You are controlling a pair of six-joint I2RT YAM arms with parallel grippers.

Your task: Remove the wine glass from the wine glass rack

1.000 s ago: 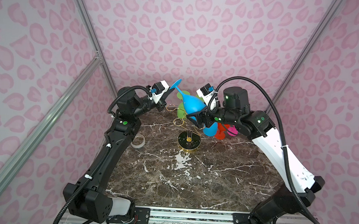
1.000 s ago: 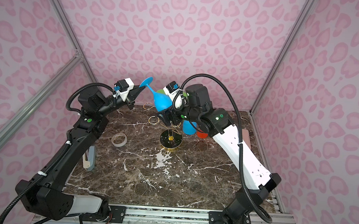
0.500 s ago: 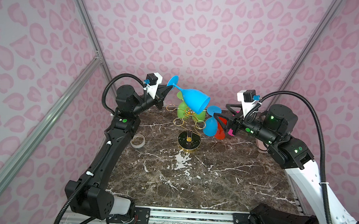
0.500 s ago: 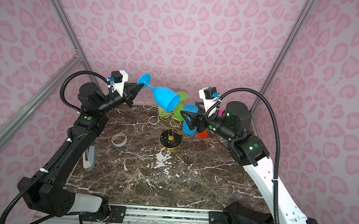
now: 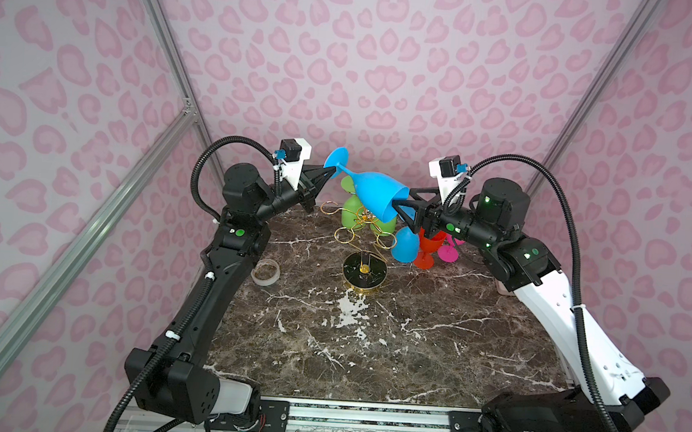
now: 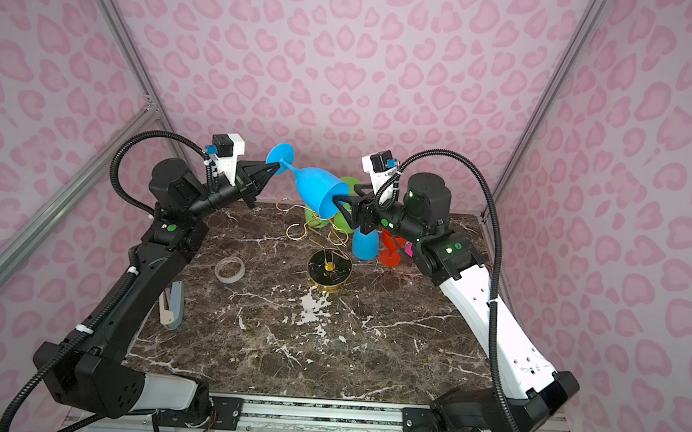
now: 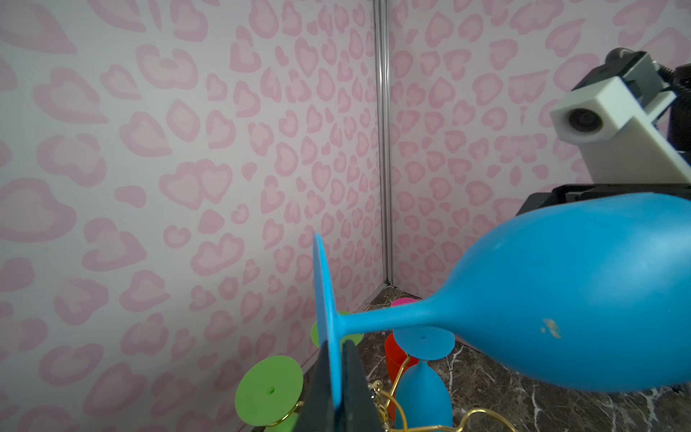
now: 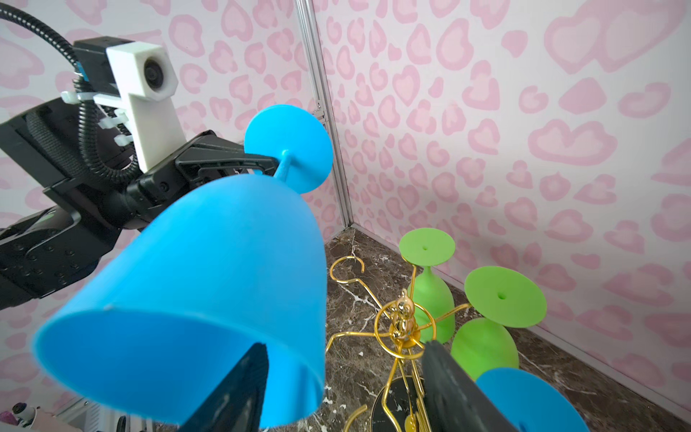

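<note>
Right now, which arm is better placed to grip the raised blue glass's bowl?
Right. The right gripper stands open astride the blue wine glass rim, one finger inside the bowl; the left gripper is shut on its foot.

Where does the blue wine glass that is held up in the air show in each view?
Top view: lifted blue glass, tilted over the rack, centre back, between both arms.
Top view: same spot.
Left wrist: the glass lies across the near field, its foot pinched in the left tool.
Right wrist: its open bowl is nearest the camera.
Shared landmark: gold wire rack, in all four.
</note>
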